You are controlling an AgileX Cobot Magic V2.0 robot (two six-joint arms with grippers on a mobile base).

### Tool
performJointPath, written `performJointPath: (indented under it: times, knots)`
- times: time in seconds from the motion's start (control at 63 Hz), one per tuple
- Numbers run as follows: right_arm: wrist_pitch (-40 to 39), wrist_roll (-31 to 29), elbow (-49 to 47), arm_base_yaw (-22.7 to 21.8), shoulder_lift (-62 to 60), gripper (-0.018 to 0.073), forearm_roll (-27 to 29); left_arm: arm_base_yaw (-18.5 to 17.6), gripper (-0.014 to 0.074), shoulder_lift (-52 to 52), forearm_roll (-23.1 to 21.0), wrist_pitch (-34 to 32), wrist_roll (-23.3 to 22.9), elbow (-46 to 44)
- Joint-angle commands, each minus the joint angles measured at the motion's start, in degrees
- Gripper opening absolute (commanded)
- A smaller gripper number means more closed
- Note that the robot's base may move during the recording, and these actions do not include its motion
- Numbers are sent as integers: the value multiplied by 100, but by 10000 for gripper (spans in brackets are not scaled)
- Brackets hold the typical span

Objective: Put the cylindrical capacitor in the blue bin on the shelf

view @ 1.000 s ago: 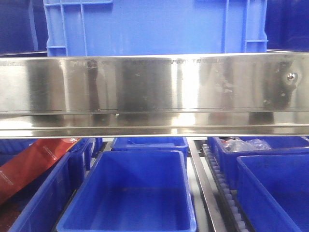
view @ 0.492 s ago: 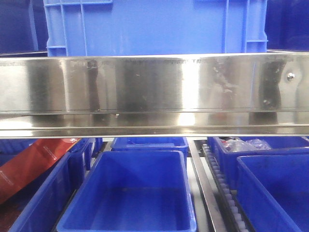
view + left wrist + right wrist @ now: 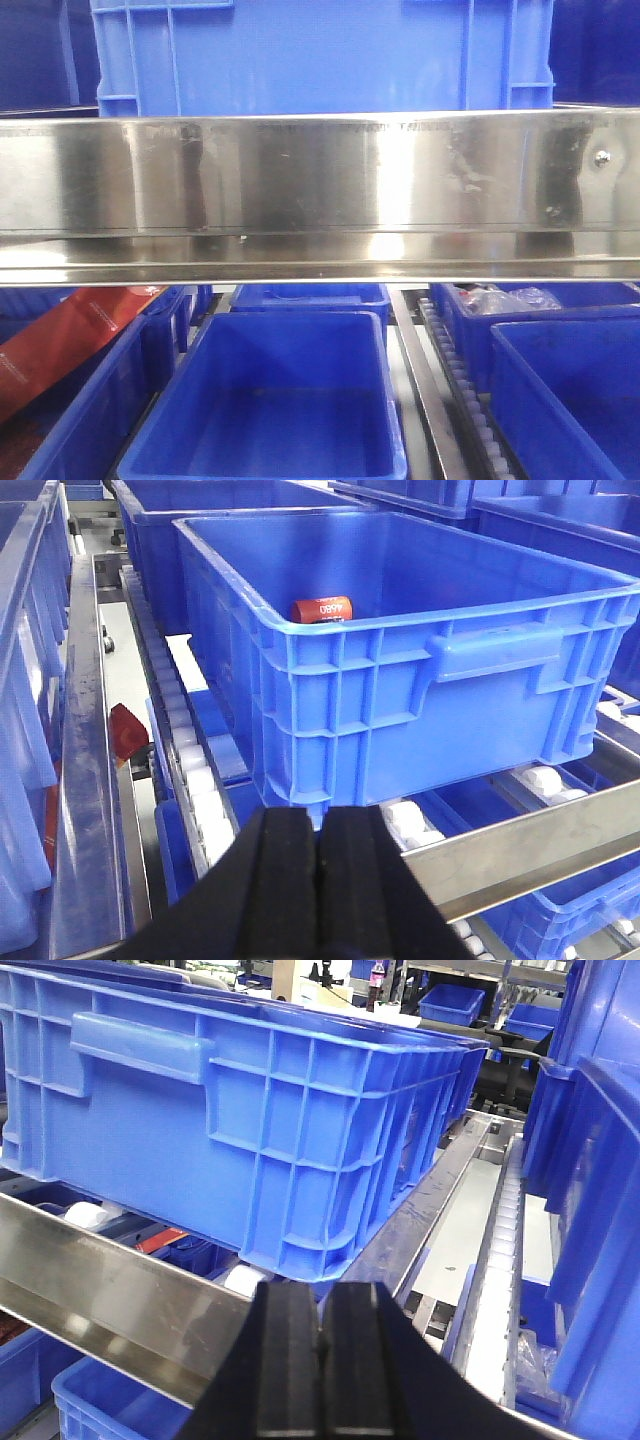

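Observation:
A red-orange cylindrical capacitor (image 3: pixel 322 609) with white print lies on its side inside the big blue bin (image 3: pixel 400 700), against the near wall. That bin (image 3: pixel 320 55) stands on the shelf behind the shiny steel front rail (image 3: pixel 320 180). My left gripper (image 3: pixel 320 820) is shut with nothing in it, just below and in front of the bin's near left corner. My right gripper (image 3: pixel 321 1298) is also shut and empty, under the bin's (image 3: pixel 250 1130) right corner, beside the rail (image 3: pixel 110 1290).
Below the rail sit more blue bins: one at left, one in the middle (image 3: pixel 270 400), one at right (image 3: pixel 570 400). A red packet (image 3: pixel 70 340) lies in the left one and a clear bag (image 3: pixel 500 298) at back right. White rollers (image 3: pixel 190 770) run beside the bin.

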Motion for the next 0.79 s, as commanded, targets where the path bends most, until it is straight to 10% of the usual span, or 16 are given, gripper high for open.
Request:
performJointPath:
  times: [0.0, 0.143, 0.492, 0.778]
  knots:
    - [-135, 7, 19, -39, -24, -154, -56, 10, -111, -38, 3, -124, -44, 18]
    - [-135, 7, 19, -39, -24, -154, -56, 158, -111, -241, 616, -277, -44, 138]
    - [-135, 7, 19, -39, -24, -154, -56, 1661, -111, -1835, 623, -2780, -44, 2871]
    - [-135, 7, 19, -39, -24, -154, -56, 2281, -111, -2991, 558, -3566, -44, 4743]
